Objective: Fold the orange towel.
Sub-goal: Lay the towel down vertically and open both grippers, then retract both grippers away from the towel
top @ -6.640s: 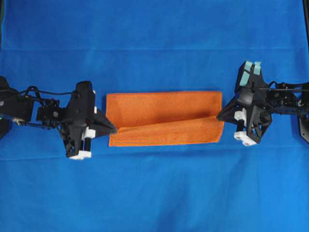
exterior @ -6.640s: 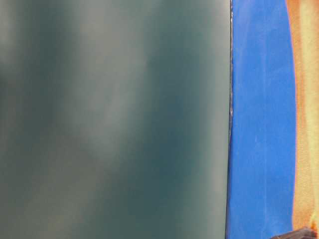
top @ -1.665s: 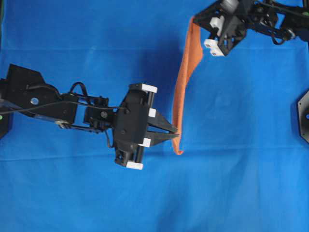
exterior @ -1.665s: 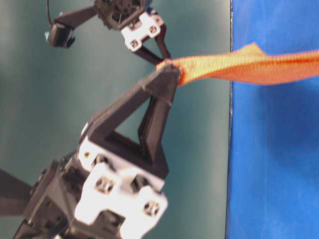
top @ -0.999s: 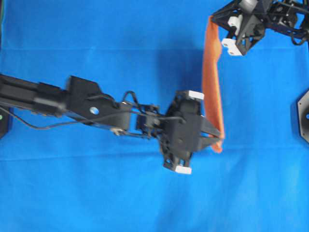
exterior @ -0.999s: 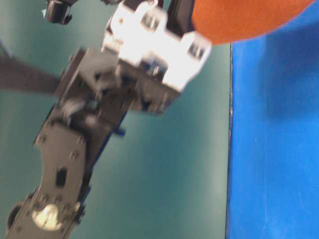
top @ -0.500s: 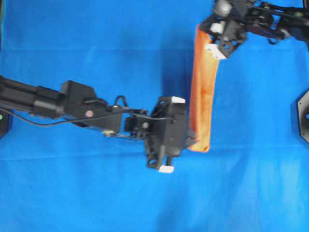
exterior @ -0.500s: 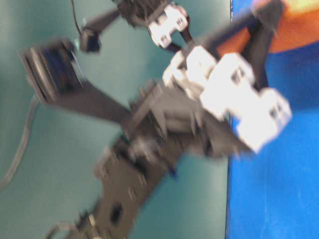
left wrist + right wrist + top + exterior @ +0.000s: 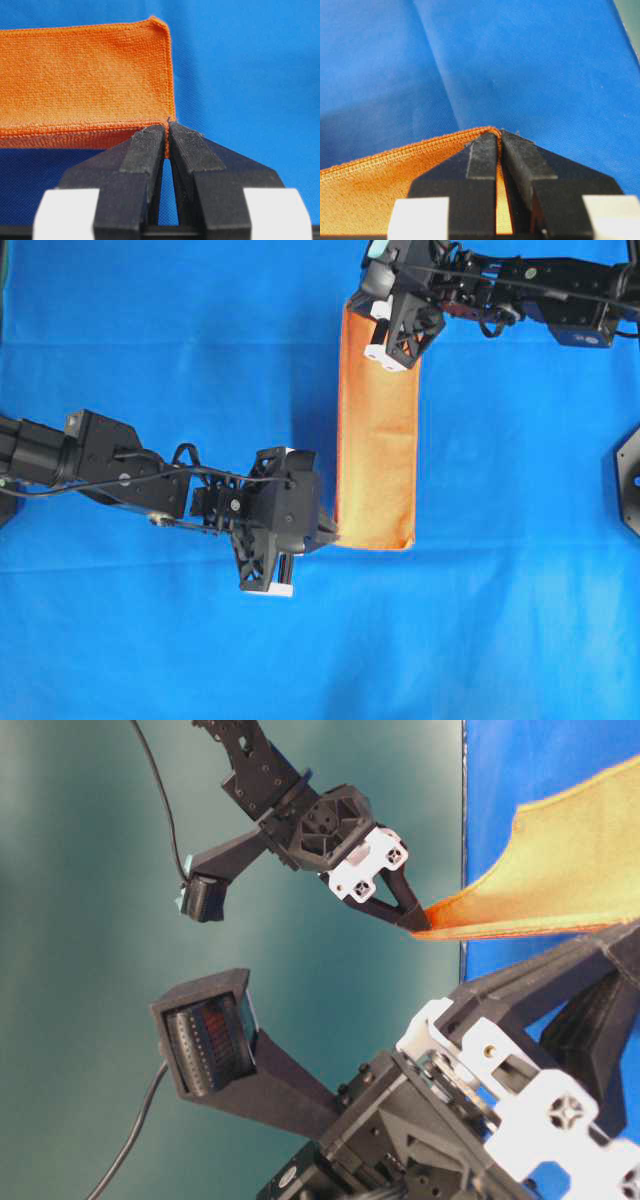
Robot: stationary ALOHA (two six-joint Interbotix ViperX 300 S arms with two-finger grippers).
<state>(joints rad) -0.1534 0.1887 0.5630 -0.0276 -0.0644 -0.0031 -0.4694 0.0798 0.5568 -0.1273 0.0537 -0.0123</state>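
So we've got the towel down to a long narrow strip over the blue sheet. Left gripper and right gripper each pinch an end corner; we'd say the crosswise fold's still left.

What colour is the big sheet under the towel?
Blue sheet, plain, with no pattern; clearest in the overhead view.

Both arms matte black, thin black cables along links. Left gripper and right gripper: black fingers, white mounting blocks with screws.
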